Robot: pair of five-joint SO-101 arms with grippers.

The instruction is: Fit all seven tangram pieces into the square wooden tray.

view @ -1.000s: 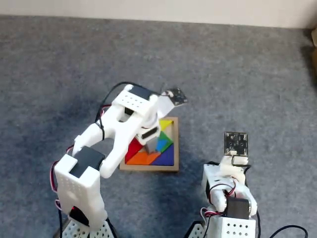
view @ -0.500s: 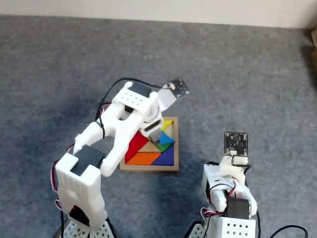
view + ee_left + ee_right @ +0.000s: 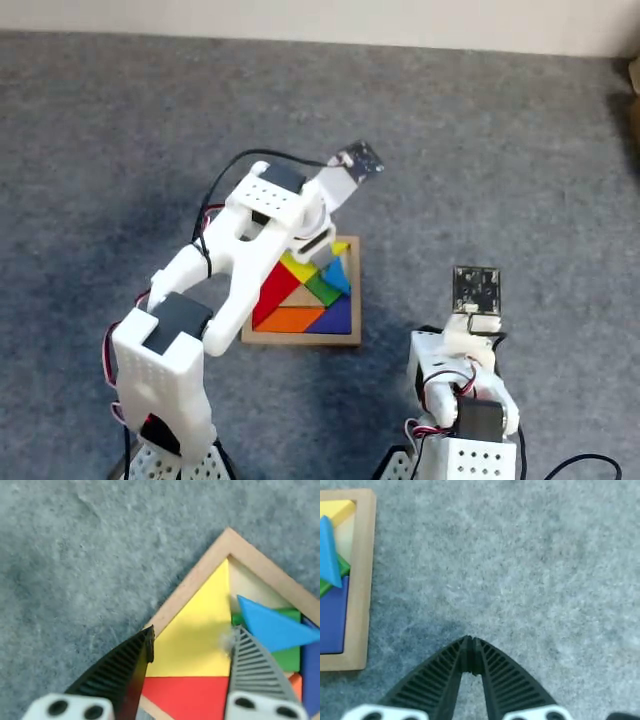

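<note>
Soft even light thru-out, faint shadow on carpet [image 3: 130, 200] beside left arm [image 3: 245, 262], darker patch near right gripper [image 3: 470, 646]

- Our left arm [image 3: 185, 275] wears white printed shells over black servo blocks, and its upper shell is dotted with small holes.
- A thin black cable [image 3: 235, 166] loops over it, and red, black and white wires [image 3: 110, 352] run near its base.
- Our right arm [image 3: 462, 395] is white and black too, with a dark square circuit board [image 3: 477, 288] at the wrist.
- Our left gripper [image 3: 195, 632] has one black ribbed finger [image 3: 122, 672] and one grey.
- Our right gripper [image 3: 471, 642] has two black ribbed fingers [image 3: 440, 675] on white mounts with round holes.
</note>
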